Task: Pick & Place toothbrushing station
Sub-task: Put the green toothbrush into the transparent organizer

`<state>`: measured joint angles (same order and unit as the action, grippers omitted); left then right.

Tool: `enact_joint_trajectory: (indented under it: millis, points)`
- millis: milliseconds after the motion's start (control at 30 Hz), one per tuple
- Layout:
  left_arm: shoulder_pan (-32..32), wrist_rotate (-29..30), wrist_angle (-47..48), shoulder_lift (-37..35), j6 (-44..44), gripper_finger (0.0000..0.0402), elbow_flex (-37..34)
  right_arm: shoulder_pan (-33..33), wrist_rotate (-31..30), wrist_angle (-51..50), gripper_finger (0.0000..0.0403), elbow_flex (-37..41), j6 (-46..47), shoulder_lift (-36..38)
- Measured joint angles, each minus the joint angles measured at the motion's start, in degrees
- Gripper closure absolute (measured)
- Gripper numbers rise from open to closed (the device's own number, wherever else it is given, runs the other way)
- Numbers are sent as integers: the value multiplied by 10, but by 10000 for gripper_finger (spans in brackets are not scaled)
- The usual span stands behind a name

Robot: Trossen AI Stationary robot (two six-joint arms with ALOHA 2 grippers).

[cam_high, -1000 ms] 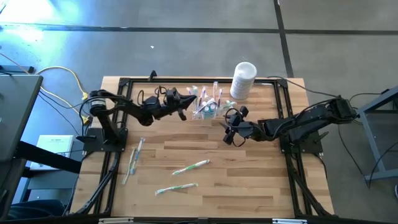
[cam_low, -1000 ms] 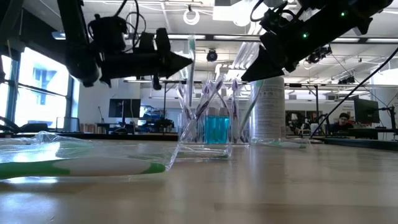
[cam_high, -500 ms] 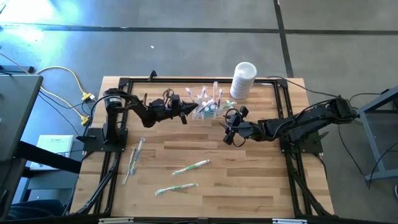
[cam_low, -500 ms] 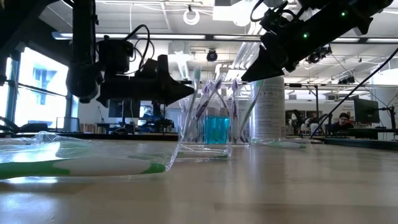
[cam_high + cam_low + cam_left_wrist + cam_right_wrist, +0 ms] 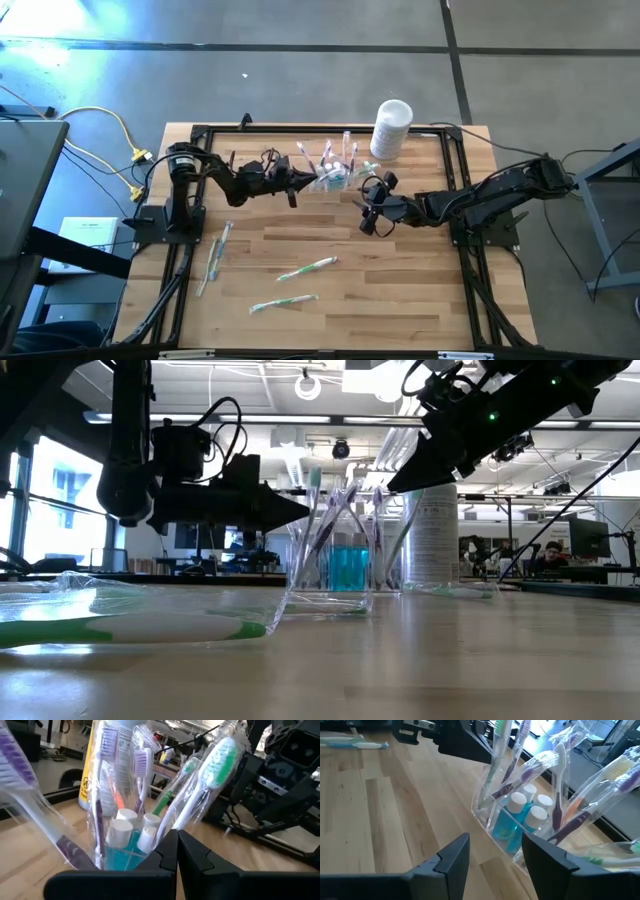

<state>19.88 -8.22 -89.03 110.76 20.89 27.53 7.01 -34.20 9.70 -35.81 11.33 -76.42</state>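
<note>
Near the tabletop's far edge, the toothbrushing station [image 5: 331, 176] stands between both grippers: the left gripper [image 5: 300, 180], fingers pressed together, almost touches it, while the right gripper [image 5: 367, 212] hangs spread apart, farther off.

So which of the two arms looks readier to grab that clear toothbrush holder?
Probably the right. Its claw is open and faces the toothbrush holder from close by. The left claw is nearer, right against the holder's side, but its fingers are shut.

The white container [image 5: 432, 540] stands partly hidden behind the toothbrushing station [image 5: 335, 555].

Overhead, table-level, two close wrist views — all share the toothbrushing station [image 5: 332, 172].
</note>
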Motion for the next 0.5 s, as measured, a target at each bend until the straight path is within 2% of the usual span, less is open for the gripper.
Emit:
enact_joint_trajectory:
  millis: [200,500]
  points:
    - [0,0,1,0,-13,382,0,0,10,0,230,0,0,0]
    - [0,0,12,-26,-32,299,-1,0,13,0,230,0,5,0]
